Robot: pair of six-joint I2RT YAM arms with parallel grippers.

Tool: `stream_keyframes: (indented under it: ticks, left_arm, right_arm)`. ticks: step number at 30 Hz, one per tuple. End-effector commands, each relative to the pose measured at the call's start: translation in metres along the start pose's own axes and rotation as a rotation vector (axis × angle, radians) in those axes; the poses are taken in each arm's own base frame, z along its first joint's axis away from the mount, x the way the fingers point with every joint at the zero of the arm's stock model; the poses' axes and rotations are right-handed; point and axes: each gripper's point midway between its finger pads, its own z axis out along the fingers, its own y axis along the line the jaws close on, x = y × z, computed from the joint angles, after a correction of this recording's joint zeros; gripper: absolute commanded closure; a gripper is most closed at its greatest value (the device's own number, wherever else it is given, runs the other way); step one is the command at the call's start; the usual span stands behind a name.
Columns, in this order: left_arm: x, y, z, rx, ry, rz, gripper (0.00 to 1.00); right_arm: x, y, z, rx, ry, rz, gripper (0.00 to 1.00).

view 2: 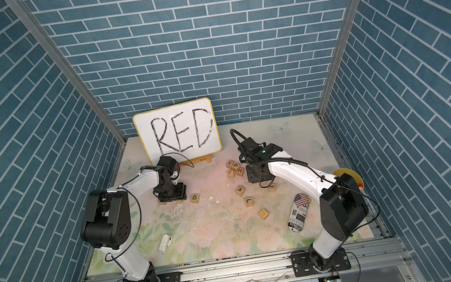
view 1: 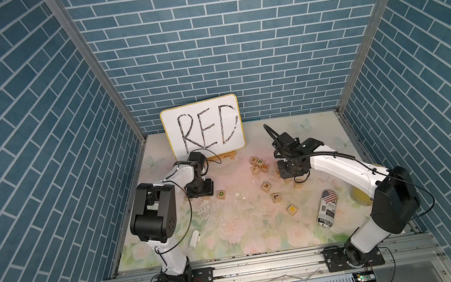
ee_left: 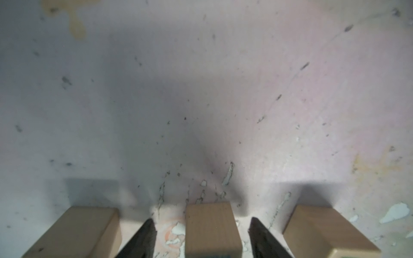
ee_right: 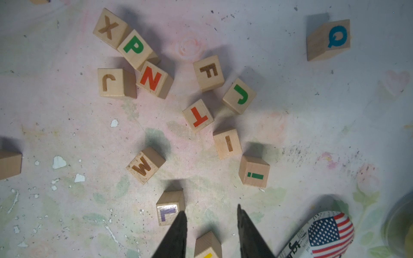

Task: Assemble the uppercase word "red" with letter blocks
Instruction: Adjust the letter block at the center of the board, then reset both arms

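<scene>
Apparently near done — three blocks [ee_left: 73,232] in a row left of centre, D block [view 1: 221,194] at its right end. Left gripper [ee_left: 202,220] wide, straddling middle block [ee_left: 212,234], not touching; R, E faces hidden. Right of centre — right gripper [ee_right: 210,208] narrow, empty.

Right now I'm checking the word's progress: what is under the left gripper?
A middle block sits between the left gripper's open fingers, touching neither; a second block and a third block flank it. Its letter cannot be seen: the gripper covers it in both top views.
</scene>
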Motion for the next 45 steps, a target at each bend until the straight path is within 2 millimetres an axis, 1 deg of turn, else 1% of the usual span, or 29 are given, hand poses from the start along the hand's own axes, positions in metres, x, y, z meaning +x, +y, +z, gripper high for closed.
stream_keyframes:
  ticks: [1, 2, 5, 6, 8, 9, 11, 12, 13, 14, 15, 16, 17, 18, 19, 21, 23, 24, 26, 28, 29, 31, 32, 33, 34, 37, 41, 43, 45]
  left_arm:
    - [-0.014, -0.009, -0.024, 0.003, -0.044, 0.074, 0.25]
    - [-0.017, -0.013, -0.033, 0.009, -0.062, 0.091, 0.24]
    - [-0.035, -0.022, -0.071, 0.003, -0.172, 0.164, 0.21]
    - [-0.044, -0.022, -0.088, -0.009, -0.222, 0.193, 0.21]
    - [-0.062, -0.022, -0.122, -0.027, -0.349, 0.234, 0.18]
    - [-0.07, -0.019, -0.141, -0.049, -0.43, 0.246, 0.15]
    - [-0.08, -0.014, -0.174, -0.05, -0.588, 0.248, 0.01]
    - [-0.084, -0.009, -0.192, -0.054, -0.68, 0.247, 0.01]
    - [-0.083, -0.004, -0.205, -0.062, -0.755, 0.242, 0.01]
    - [-0.083, 0.004, -0.216, -0.081, -0.846, 0.223, 0.01]
    - [-0.081, 0.016, -0.225, -0.117, -0.923, 0.196, 0.01]
    - [-0.079, 0.025, -0.227, -0.141, -0.964, 0.169, 0.01]
    - [-0.076, 0.031, -0.223, -0.136, -0.986, 0.154, 0.01]
    - [-0.072, 0.039, -0.213, -0.123, -0.983, 0.137, 0.01]
    - [-0.069, 0.044, -0.203, -0.097, -0.978, 0.117, 0.01]
    - [-0.06, 0.055, -0.177, -0.045, -0.984, 0.083, 0.01]
    - [-0.052, 0.06, -0.151, -0.021, -1.014, 0.069, 0.01]
    - [-0.05, 0.061, -0.141, -0.018, -1.045, 0.078, 0.01]
    - [-0.047, 0.063, -0.127, -0.03, -1.124, 0.087, 0.01]
    - [-0.044, 0.062, -0.119, -0.049, -1.198, 0.135, 0.01]
    - [-0.045, 0.062, -0.114, -0.056, -1.215, 0.146, 0.01]
    - [-0.046, 0.065, -0.101, -0.058, -1.212, 0.145, 0.01]
    - [-0.048, 0.065, -0.096, -0.048, -1.213, 0.148, 0.01]
    - [-0.049, 0.065, -0.092, -0.036, -1.215, 0.155, 0.01]
    - [-0.049, 0.065, -0.087, -0.032, -1.213, 0.157, 0.01]
    - [-0.051, 0.067, -0.077, -0.036, -1.21, 0.149, 0.01]
    - [-0.05, 0.066, -0.077, -0.028, -1.211, 0.156, 0.01]
    - [-0.048, 0.063, -0.076, -0.018, -1.212, 0.168, 0.01]
    - [-0.046, 0.061, -0.077, -0.01, -1.226, 0.18, 0.01]
  right_arm:
    - [-0.009, 0.001, -0.004, -0.015, -0.063, -0.009, 0.54]
    - [-0.014, 0.003, -0.006, -0.033, -0.094, -0.021, 0.52]
    - [-0.032, 0.013, -0.015, -0.099, -0.218, -0.09, 0.47]
    - [-0.038, 0.019, -0.018, -0.135, -0.253, -0.124, 0.43]
    - [-0.045, 0.029, -0.021, -0.192, -0.276, -0.174, 0.34]
    - [-0.049, 0.032, -0.018, -0.201, -0.27, -0.192, 0.33]
    - [-0.055, 0.038, -0.014, -0.21, -0.281, -0.262, 0.32]
    - [-0.058, 0.04, -0.013, -0.22, -0.311, -0.276, 0.32]
    - [-0.062, 0.04, -0.015, -0.23, -0.348, -0.283, 0.31]
    - [-0.067, 0.039, -0.018, -0.25, -0.395, -0.283, 0.31]
    - [-0.071, 0.036, -0.021, -0.268, -0.449, -0.276, 0.3]
    - [-0.075, 0.031, -0.025, -0.273, -0.506, -0.268, 0.29]
    - [-0.08, 0.022, -0.031, -0.268, -0.572, -0.243, 0.22]
    - [-0.083, 0.011, -0.035, -0.261, -0.624, -0.209, 0.2]
    - [-0.086, 0.0, -0.038, -0.249, -0.66, -0.181, 0.2]
    - [-0.088, -0.028, -0.042, -0.192, -0.706, -0.123, 0.2]
    - [-0.085, -0.055, -0.04, -0.106, -0.716, -0.08, 0.2]
    - [-0.081, -0.07, -0.037, -0.065, -0.716, -0.061, 0.2]
    - [-0.071, -0.095, -0.033, 0.012, -0.726, -0.04, 0.2]
    - [-0.057, -0.122, -0.027, 0.076, -0.72, -0.007, 0.19]
    - [-0.049, -0.139, -0.024, 0.123, -0.723, 0.026, 0.2]
    - [-0.033, -0.166, -0.02, 0.196, -0.749, 0.086, 0.19]
    - [-0.022, -0.18, -0.015, 0.232, -0.753, 0.114, 0.18]
    - [-0.017, -0.194, -0.017, 0.272, -0.759, 0.165, 0.12]
    - [-0.012, -0.207, -0.02, 0.297, -0.773, 0.211, 0.11]
    - [-0.009, -0.213, -0.019, 0.286, -0.822, 0.202, 0.1]
    - [-0.005, -0.224, 0.0, 0.319, -0.822, 0.184, 0.1]
    - [-0.011, -0.228, 0.007, 0.29, -0.837, 0.193, 0.1]
    - [-0.02, -0.233, 0.014, 0.295, -0.854, 0.195, 0.1]
